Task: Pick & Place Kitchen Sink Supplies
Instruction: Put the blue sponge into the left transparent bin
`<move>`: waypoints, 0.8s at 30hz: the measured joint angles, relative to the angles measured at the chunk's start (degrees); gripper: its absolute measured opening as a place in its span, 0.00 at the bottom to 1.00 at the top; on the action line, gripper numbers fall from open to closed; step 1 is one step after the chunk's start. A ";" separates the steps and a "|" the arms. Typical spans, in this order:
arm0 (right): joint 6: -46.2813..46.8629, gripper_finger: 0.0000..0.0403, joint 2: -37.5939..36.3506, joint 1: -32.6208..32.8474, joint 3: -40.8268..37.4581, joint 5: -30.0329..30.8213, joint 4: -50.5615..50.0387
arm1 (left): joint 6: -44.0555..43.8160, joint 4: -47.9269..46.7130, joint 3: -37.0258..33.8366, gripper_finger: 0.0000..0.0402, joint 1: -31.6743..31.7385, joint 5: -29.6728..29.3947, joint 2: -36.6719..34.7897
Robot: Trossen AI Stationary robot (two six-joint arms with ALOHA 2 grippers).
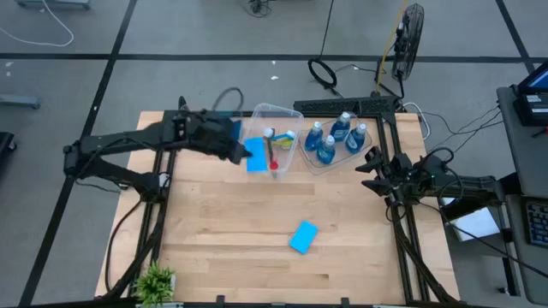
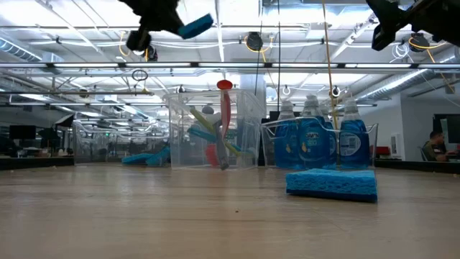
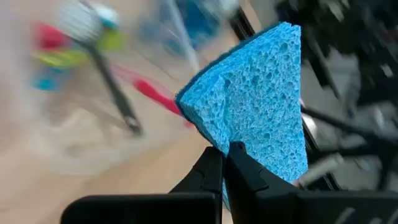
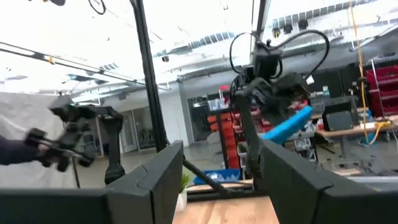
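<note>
One sponge (image 2: 195, 26) held tilted, corner-up.

High overhead, low table-level, wrist cams close-up, shared tubs (image 1: 276, 137)

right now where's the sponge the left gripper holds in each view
High view: held sponge, over the left part of the brush tub.
Low view: top, left of centre, above the tub.
Left wrist view: centre, pinched by the left gripper.
Right wrist view: right of centre, in the air.
Shared landmark: the tub.
</note>
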 joint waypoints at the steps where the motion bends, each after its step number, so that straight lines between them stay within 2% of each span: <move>1: 0.00 0.49 -0.58 0.02 0.00 -0.02 -0.06 | -0.06 -1.68 0.07 0.01 0.86 -1.41 -1.02; 7: 0.00 0.49 -3.61 0.00 0.00 -0.02 0.67 | -0.66 -15.98 0.09 0.01 7.19 -9.99 -5.71; 12: -0.01 0.49 -5.22 0.00 0.00 0.00 0.74 | 1.63 -23.94 0.09 0.01 13.88 -13.42 -6.62; 18: -0.12 0.49 -5.71 0.00 0.00 0.03 0.42 | 8.69 -26.33 0.09 0.01 23.34 -12.41 -4.97; 24: -0.19 0.49 -5.69 0.00 0.00 0.03 -0.02 | 17.15 -28.72 0.07 0.01 34.60 -4.85 -1.02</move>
